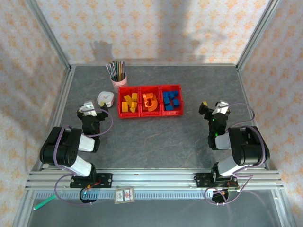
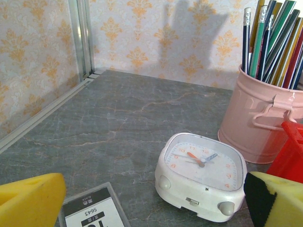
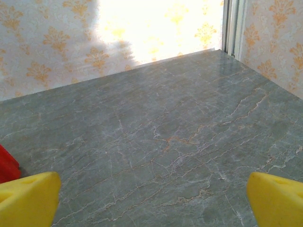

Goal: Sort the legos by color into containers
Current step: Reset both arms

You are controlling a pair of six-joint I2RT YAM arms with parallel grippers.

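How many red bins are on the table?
3, joined in a row: left bin holds yellow legos, middle bin orange legos, right bin blue legos. None seems hidden.

The left arm (image 1: 66, 151) and the right arm (image 1: 244, 149) are both folded, with elbows drawn back behind their grippers and forearms reaching forward. The left gripper (image 1: 91, 111) has its jaws spread wide, with nothing between its yellow pads (image 2: 28, 201). The right gripper (image 1: 212, 109) gapes just as wide and holds nothing.
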